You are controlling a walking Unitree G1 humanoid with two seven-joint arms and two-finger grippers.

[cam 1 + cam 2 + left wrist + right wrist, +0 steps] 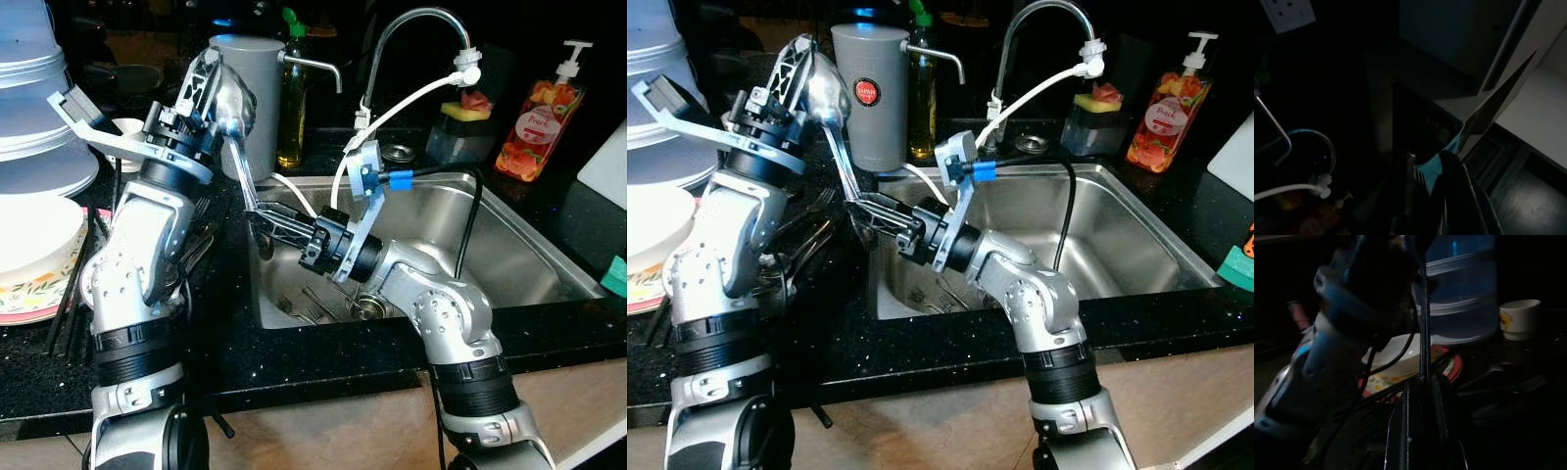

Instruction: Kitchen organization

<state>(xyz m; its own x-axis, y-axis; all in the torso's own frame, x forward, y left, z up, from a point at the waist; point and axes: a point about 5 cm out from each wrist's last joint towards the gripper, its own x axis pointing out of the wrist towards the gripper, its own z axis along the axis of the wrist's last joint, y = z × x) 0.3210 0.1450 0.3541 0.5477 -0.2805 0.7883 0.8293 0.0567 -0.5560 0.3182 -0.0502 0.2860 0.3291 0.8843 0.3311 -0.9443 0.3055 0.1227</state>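
Over the sink's [549, 284] left edge, ladle [235, 127] handle pinched in right gripper [263, 223], bowl against left gripper [211, 83]

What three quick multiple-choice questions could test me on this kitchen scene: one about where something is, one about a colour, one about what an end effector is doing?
1. Where is the grey jug?
A. On the counter behind the sink's left corner
B. Inside the sink
C. On the floor

2. What colour is the soap bottle?
A. Blue
B. Orange-red
C. Black

3. What is the right end effector doing?
A. Hanging idle
B. Gripping the faucet
C. Clamping the large spoon's handle

Answers:
1 A, it stands on the dark counter by the sink.
2 B, its contents look orange-red under a white pump.
3 C, its fingers close on the handle, while the bowl is against the left end effector.
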